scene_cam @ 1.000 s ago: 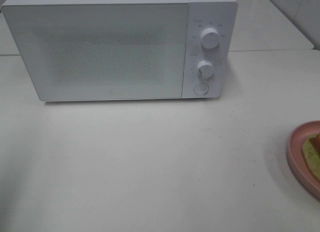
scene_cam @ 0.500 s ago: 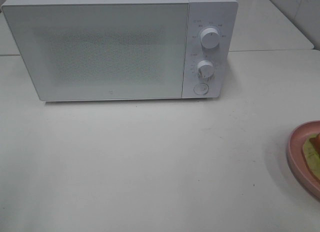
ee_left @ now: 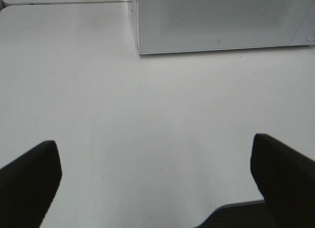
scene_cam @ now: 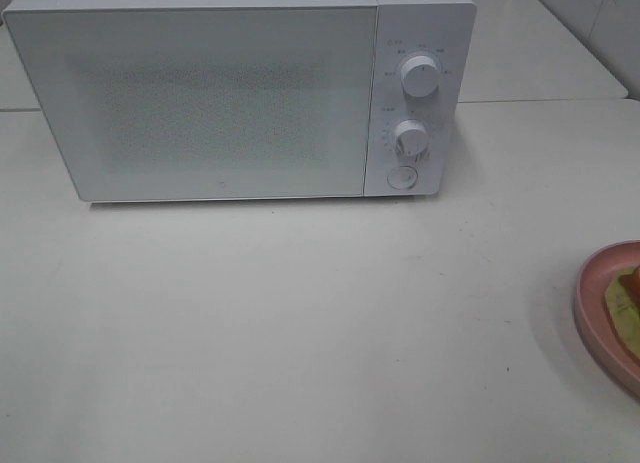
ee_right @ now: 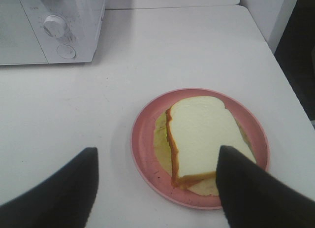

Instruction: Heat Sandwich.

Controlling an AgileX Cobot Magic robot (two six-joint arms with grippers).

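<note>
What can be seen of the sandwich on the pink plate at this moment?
The sandwich lies flat on a round pink plate, smaller than the plate. Its top is a squarish slice of white bread with a tan crust; a thin orange layer shows along one edge, and pale yellow-green filling sticks out beyond the bread. Nothing grips it: the right gripper is open, one finger hiding a corner of it. In the high view only a sliver shows at the table's right edge.
</note>
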